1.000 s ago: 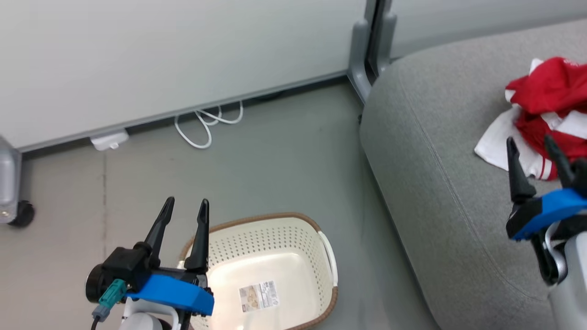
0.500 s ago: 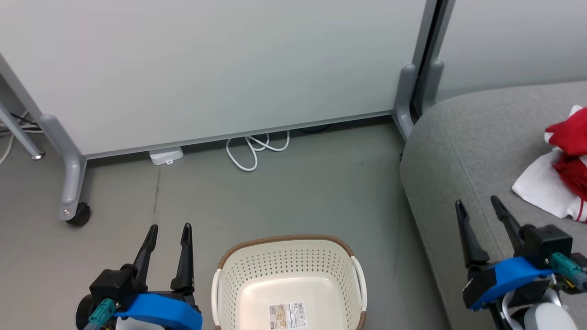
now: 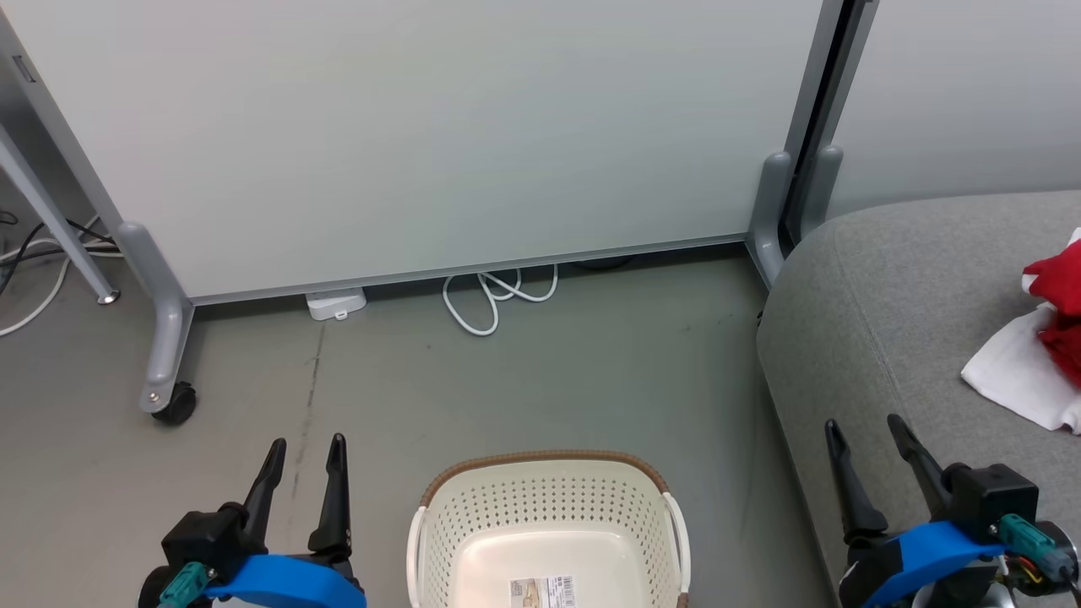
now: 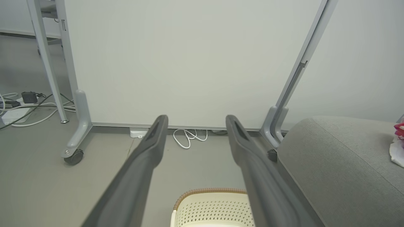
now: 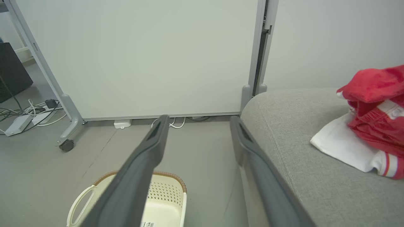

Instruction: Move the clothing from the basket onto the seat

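basket (image 3: 549,502) empty | clothing (image 5: 375,126) heaped on seat (image 5: 300,176), task looks done | both my jaws released, nothing left to hold

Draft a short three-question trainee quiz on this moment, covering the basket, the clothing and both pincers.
1. True or false: the basket is heaped with red clothing.
2. Where does the clothing lie? A) on the floor B) on the seat C) draped over the basket's rim
3. Fill in: the left pincer and the right pincer both stand ____, holding nothing.

Key: 1 false; 2 B; 3 open.
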